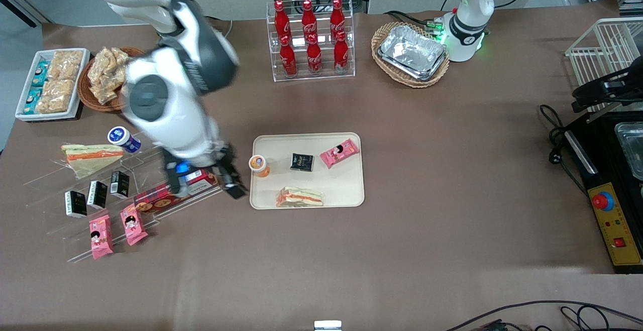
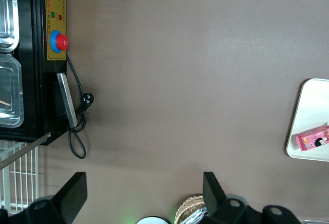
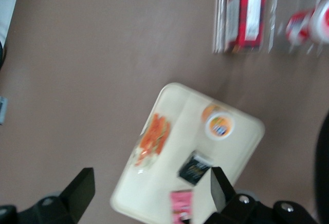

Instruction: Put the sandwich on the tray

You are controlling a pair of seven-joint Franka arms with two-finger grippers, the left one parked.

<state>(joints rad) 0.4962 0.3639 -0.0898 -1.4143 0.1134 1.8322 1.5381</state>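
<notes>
Now lying flat on the tray (image 1: 346, 190), near its rim closest to the front camera: the sandwich (image 1: 300, 197) (clear-wrapped, orange-red filling showing). Sharing that tray, at about 10 o'clock from the sandwich, an orange-lidded cup (image 1: 259, 165); at 12, a black packet (image 1: 302, 162); at 1, a pink snack packet (image 1: 339, 152). Hovering just beside the tray's working-arm end, above the counter (image 1: 432, 230): the claw (image 1: 228, 180), spread wide and pinching nothing.
</notes>
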